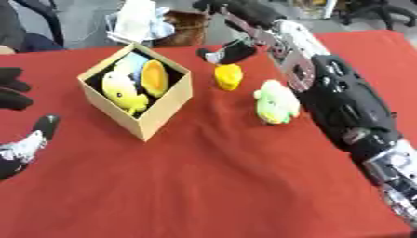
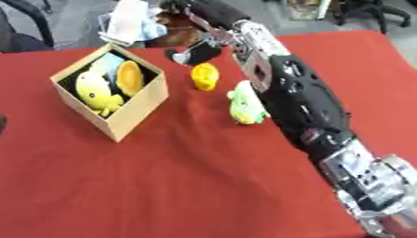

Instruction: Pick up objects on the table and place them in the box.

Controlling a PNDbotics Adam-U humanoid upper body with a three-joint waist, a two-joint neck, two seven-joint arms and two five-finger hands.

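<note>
Now your right hand [image 1: 224, 52] reaches in from the far right, fingers open wide and holding nothing, poised just beyond the small yellow toy [image 1: 229, 76], likely to close on it next. Just to the right and nearer sits a pale green toy [image 1: 276, 102]. Left of both stands the open cardboard box [image 1: 155, 114], already holding yellow toys. Everything rests on the red surface [image 1: 220, 186]. Your left hand [image 1: 24, 142] idles at the near left edge, fingers relaxed.
</note>
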